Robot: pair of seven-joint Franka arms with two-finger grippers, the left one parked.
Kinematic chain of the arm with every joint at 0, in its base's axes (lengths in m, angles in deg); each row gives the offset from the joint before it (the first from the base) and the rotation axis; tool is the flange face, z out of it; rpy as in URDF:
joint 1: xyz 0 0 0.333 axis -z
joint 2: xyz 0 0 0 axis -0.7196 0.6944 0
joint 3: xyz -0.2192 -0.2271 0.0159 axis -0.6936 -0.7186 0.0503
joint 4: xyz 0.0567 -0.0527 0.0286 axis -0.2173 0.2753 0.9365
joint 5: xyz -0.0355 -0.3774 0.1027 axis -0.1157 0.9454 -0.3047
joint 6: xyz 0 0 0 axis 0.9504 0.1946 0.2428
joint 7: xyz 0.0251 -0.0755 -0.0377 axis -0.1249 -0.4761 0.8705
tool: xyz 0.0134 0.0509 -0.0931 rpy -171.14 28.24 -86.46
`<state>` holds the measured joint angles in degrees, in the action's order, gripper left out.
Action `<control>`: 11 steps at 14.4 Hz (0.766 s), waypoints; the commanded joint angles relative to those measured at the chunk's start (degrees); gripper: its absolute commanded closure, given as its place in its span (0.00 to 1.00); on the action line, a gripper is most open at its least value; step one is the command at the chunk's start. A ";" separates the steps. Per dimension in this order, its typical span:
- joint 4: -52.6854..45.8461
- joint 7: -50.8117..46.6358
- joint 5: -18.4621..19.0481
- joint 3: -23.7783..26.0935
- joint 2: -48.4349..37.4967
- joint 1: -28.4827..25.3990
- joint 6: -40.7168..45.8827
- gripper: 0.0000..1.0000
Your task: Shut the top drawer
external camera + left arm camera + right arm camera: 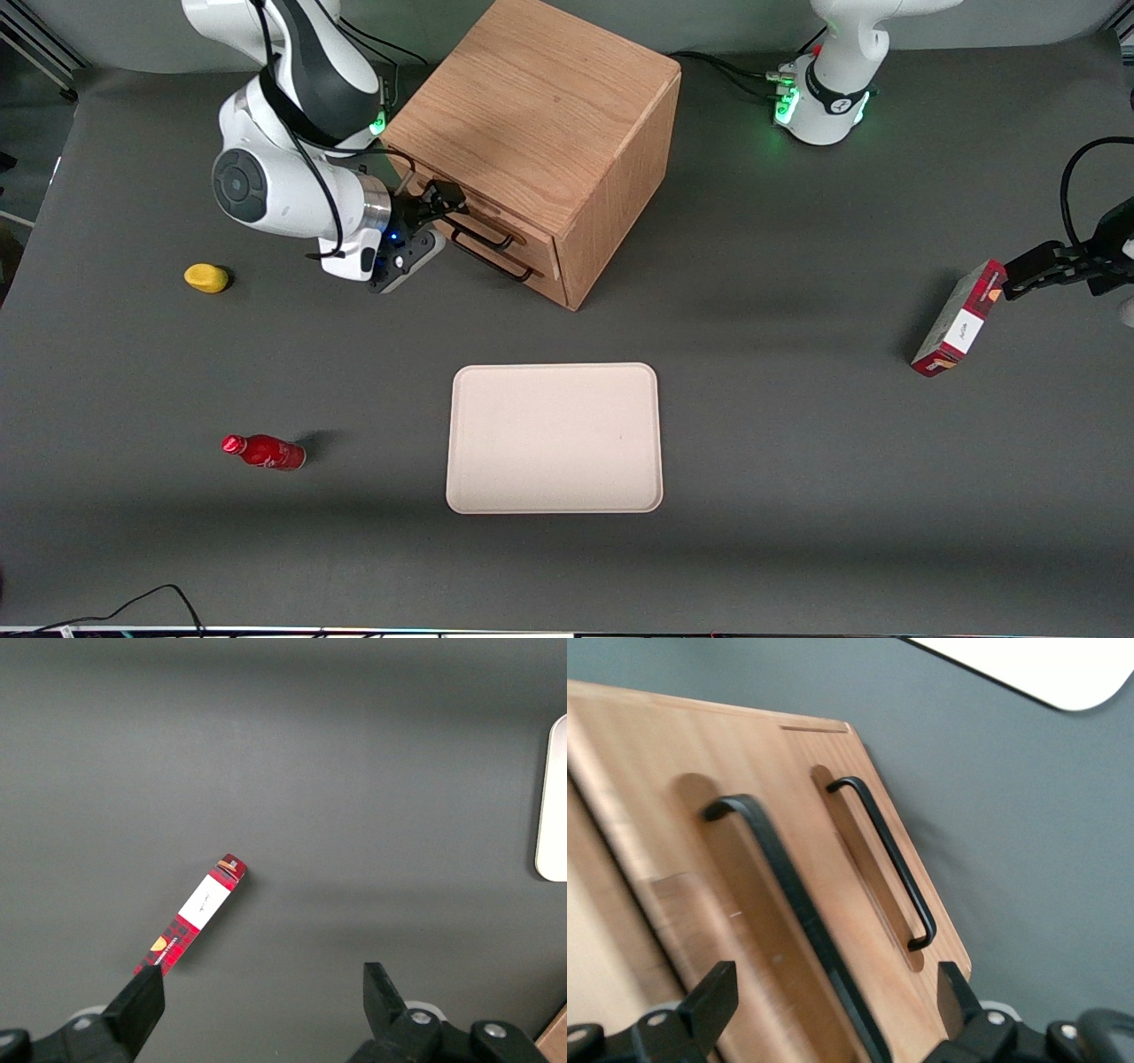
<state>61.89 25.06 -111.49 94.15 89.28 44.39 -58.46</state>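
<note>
- The right arm's black two-finger gripper (436, 206) is hovering right at the front of the light-oak box-shaped wooden cabinet (540, 115), level with the upper of its two drawers.
- In the right wrist view the gripper (833, 1001) is holding its fingers (713, 997) spread wide apart, gripping nothing; the thin black wire handle (793, 904) of the top drawer is running between them without a clear touch.
- The shallow light-oak top drawer (461, 208) is sitting under the cabinet's top panel; in the wrist view its plain wood front (735, 930) is standing slightly proud of the neighbouring front.
- The similar lower drawer (500, 252) with its own black handle (886, 859) is lying just below it, nearer the table.
- The cabinet is standing on the dark grey table (797, 443), turned at an angle, its drawer fronts facing the working arm's end.
- A cream rectangular tray with rounded corners (555, 438) is lying nearer the front camera than the cabinet.
- A small yellow rounded object (206, 277) and a red bottle lying on its side (264, 451) are resting toward the working arm's end of the table, well apart.
- A red chequered carton with a white label (959, 320) is standing toward the parked arm's end.
</note>
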 commanded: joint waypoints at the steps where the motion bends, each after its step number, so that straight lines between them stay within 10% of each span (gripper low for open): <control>1: -8.74 -1.31 4.39 0.21 -0.14 0.58 7.61 0.00; 11: -39.79 -27.93 20.12 -4.61 -6.45 0.58 36.35 0.00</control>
<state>25.59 3.10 -95.25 90.72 84.75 45.34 -26.86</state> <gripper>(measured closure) 0.000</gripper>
